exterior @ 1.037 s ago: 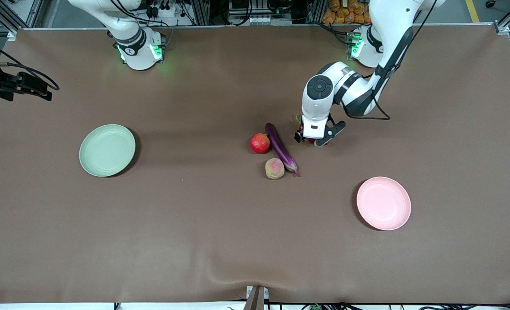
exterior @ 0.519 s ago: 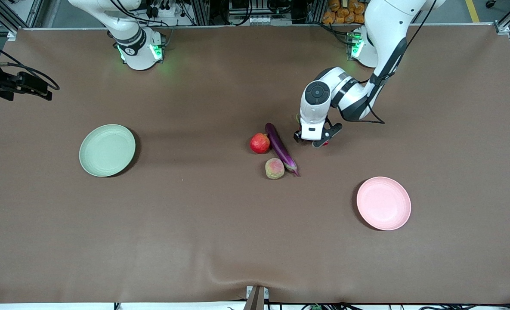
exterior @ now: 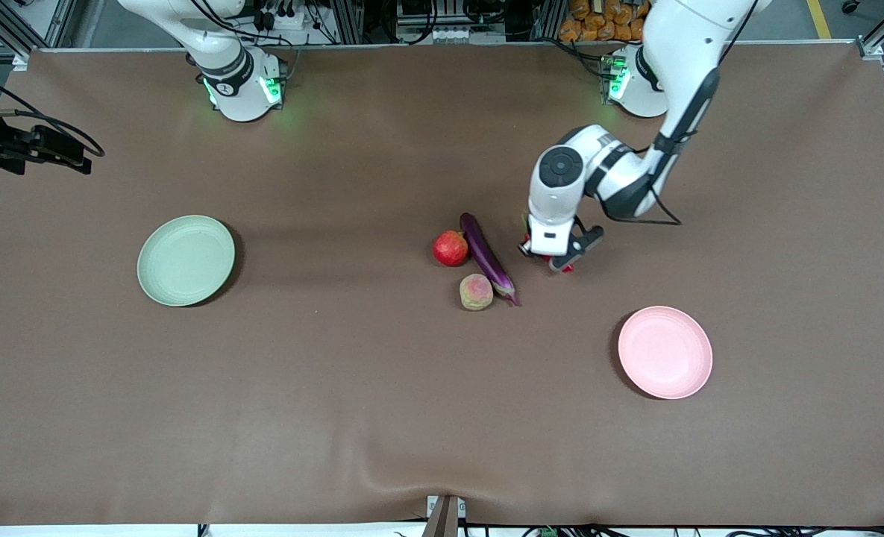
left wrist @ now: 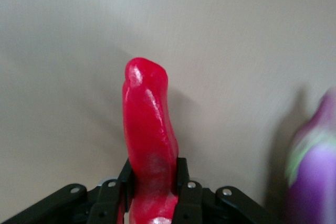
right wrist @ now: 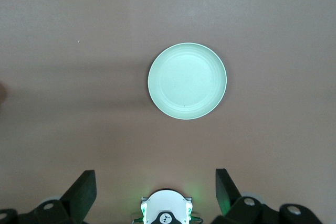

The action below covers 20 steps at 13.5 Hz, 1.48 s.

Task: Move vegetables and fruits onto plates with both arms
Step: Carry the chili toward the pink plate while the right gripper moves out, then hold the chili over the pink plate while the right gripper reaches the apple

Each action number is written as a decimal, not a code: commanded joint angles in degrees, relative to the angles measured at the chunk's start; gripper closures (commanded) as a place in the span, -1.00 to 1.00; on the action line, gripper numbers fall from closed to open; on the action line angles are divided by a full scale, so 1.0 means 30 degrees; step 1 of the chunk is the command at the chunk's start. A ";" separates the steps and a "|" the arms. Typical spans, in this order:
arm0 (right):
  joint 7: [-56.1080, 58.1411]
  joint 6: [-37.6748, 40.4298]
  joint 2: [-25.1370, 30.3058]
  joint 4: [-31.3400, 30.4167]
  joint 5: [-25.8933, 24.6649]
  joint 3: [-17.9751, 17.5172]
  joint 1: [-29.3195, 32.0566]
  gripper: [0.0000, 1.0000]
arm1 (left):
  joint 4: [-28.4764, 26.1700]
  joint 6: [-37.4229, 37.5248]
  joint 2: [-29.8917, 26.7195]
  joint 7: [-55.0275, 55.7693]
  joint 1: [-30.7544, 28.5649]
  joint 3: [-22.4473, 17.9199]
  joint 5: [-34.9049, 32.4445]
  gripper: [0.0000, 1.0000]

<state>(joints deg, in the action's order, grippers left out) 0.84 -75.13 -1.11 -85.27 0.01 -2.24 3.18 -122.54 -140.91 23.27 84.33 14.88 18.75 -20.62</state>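
1. Chili pepper (left wrist: 149, 145) sits pinched between the two fingers of the left gripper (exterior: 547, 259), which close on its sides near the stem end; the red tip sticks out past them.
2. To do this carry well, I would lift it clear of the table (exterior: 382, 418), then swing it toward the pink plate (exterior: 665, 352) without brushing the eggplant (exterior: 486, 257) lying just beside it.
3. Grip looks narrow and near one end, so a slow, level move should stop the pepper from pivoting or slipping.
4. Release is best made low over the plate's middle.
5. Right gripper (right wrist: 155, 188) waits high over the green plate (right wrist: 187, 81), fingers spread and holding nothing.
6. Pomegranate (exterior: 450, 247) touches the eggplant, and the peach (exterior: 476, 291) lies nearer the front camera; both remain on the table between the plates.
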 commanded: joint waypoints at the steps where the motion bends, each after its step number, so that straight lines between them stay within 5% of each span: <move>1: 0.0393 0.0257 -0.0741 0.0123 0.0231 -0.0162 0.0403 -1.00 | 0.3072 0.3453 -0.0229 -0.3455 -0.1381 0.0049 -0.0510 1.00; 5: 0.0306 0.0140 -0.1643 0.0240 -0.0119 -0.0220 0.0081 -1.00 | 0.6591 0.4608 0.0676 -0.9023 -0.4015 0.0020 -0.0246 1.00; 12: -0.0161 -0.0267 -0.4167 0.0387 0.0638 -0.0279 -0.0911 -1.00 | 1.1137 0.4608 0.5392 -1.3897 -0.7797 -0.0010 -0.0334 1.00; 17: -0.8874 -0.2140 -0.5573 -0.0050 0.2456 -0.0279 -0.2987 -1.00 | 1.1638 0.4579 0.6334 -1.5013 -0.8384 -0.0098 -0.0186 1.00; 20: -1.5173 -0.5412 -0.6013 -0.1569 0.3564 -0.0279 -0.5127 -1.00 | 1.1638 0.4579 0.6569 -1.5918 -0.8737 -0.0097 0.0367 1.00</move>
<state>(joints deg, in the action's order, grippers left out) -34.11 -86.16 -18.78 -86.80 8.36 -3.33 -8.57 -89.09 -128.15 42.16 39.14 -10.32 17.90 -20.79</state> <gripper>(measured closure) 0.000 0.665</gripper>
